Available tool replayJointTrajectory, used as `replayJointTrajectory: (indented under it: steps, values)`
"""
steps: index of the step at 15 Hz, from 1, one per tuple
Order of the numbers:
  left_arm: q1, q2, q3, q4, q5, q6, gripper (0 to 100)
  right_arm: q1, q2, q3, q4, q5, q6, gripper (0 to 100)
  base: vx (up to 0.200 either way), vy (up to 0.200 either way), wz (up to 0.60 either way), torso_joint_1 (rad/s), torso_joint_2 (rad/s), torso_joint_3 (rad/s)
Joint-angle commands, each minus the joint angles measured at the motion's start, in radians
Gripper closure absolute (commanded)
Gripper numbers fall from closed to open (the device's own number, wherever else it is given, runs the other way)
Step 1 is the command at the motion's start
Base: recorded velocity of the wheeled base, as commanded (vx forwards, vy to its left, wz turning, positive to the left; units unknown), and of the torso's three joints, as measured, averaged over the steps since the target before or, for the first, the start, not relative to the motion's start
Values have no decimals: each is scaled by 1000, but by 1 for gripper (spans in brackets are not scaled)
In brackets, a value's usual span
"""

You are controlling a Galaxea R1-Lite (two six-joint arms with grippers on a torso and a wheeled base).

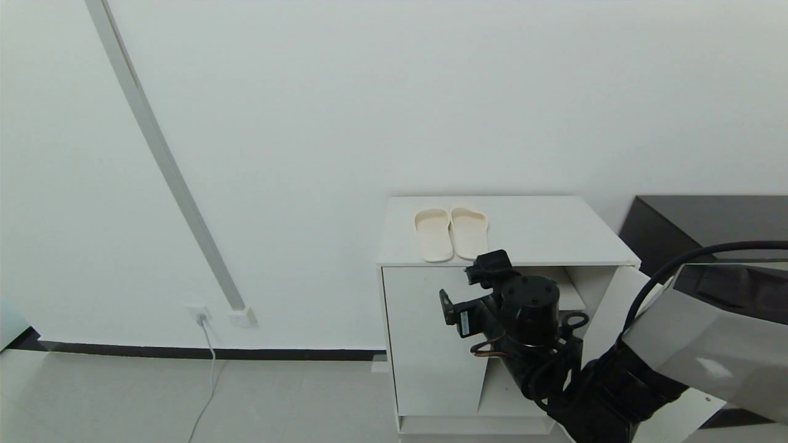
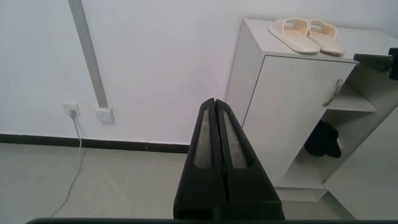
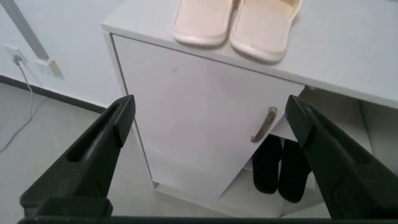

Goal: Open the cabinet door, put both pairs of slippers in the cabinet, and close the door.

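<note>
Cream moulded slippers (image 1: pixel 451 234) lying paired atop white cabinet (image 1: pixel 431 338), black slippers (image 3: pixel 278 171) sitting inside, right hand (image 3: pixel 210 106) gaping apart, left hand (image 2: pixel 214 104) pinching together.

Wall socket (image 1: pixel 198 315), plugged cable (image 1: pixel 213 363), slanting conduit (image 1: pixel 184 195).

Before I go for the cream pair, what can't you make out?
Head view: the right arm hides the cabinet's open half.
Right wrist view: a finger of the right hand covers the inside beside the black slippers.
Left wrist view: black slippers too small to separate.
</note>
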Motion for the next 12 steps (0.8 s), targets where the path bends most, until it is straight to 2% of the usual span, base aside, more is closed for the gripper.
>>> replayJointTrajectory:
  steps: [1,2,4,6,12]
  values:
    - [0,1,1,0,0,1,100,-15,-3,-79,85,3,10,0,0,0,0,0,0,0]
    - [2,1,1,0,0,1,100,-26,-8,-168,203,3,65,0,0,0,0,0,0,0]
    - [0,1,1,0,0,1,100,-24,-35,-266,376,1,154,0,0,0,0,0,0,0]
    - [0,1,1,0,1,-1,100,-24,-51,-326,490,-8,220,0,200,0,0,5,0,0]
    - [0,1,1,0,0,1,100,-26,-54,-320,496,-26,223,0,200,0,0,4,-2,0]
